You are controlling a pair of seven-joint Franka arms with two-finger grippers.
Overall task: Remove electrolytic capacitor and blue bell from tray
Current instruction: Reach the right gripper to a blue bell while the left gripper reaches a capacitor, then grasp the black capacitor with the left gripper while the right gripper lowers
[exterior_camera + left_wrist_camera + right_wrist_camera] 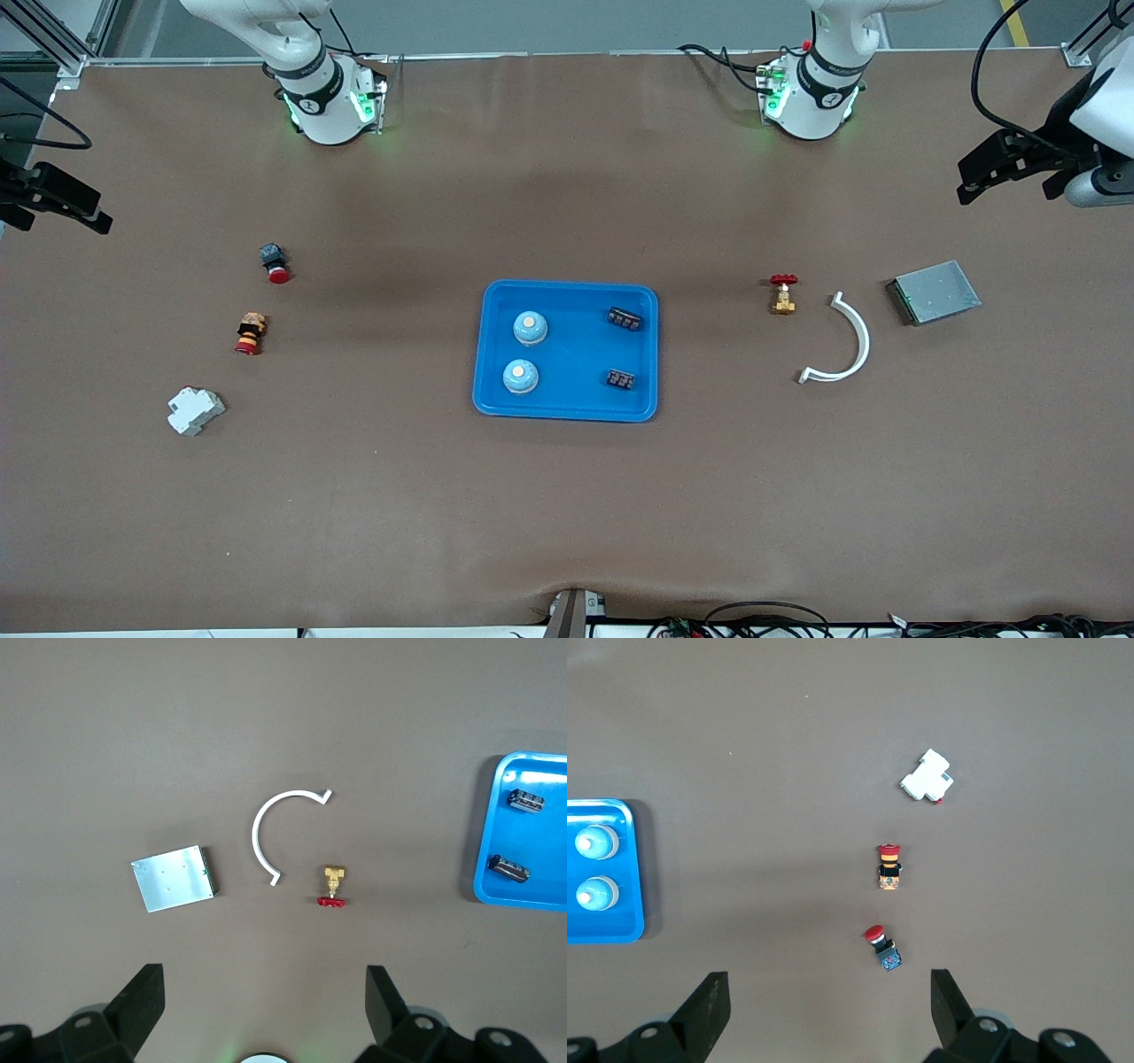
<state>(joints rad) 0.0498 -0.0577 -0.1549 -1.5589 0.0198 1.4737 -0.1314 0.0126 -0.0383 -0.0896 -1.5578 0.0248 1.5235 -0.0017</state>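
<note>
Both arms raised and drawn out to the table's two ends; left gripper [1010,173] and right gripper [53,204] each with fingers spread wide, holding nothing.

Two pale-blue bells [530,327] [520,376] rest upright and two black capacitors [624,318] [619,380] lie on their sides in the blue tray [567,292], well apart from both raised open grippers [1005,168] [53,199].

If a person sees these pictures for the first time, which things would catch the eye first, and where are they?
Probably the bright blue tray at the middle of the table, holding two pale blue bells on the side toward the right arm's end and two small dark capacitors on the side toward the left arm's end. Next, the white curved piece lying on the table toward the left arm's end.
</note>
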